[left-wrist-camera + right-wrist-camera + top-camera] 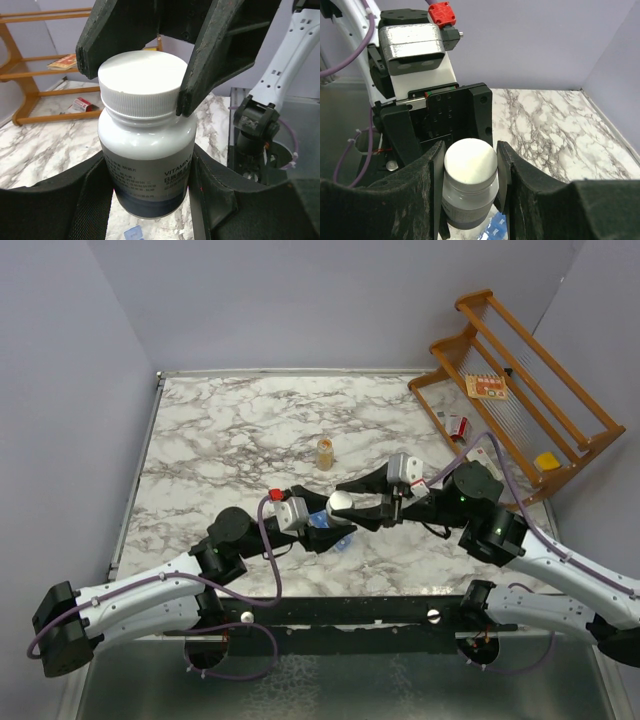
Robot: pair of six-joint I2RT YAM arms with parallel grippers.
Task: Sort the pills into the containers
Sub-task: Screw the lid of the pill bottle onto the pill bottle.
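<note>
The left jaws clamp the body of a bottle [341,503] while the right jaws pinch its white cap, above the near middle of the counter [230,430]; the blue containers [321,521] lie right beneath. Left wrist: the bottle sits between the lower jaws, the upper pair closed on the cap, a blue corner below. Right wrist: the cap is squeezed from both sides, blue showing underneath.

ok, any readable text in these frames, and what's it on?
"VITAMIN": label of the white-capped bottle, left wrist view; the word may run on round the curve.
Smaller lines on that label: too small to read.
Orange packet on the wooden rack: print blurred.
Red-and-white item at the rack: blurred.
</note>
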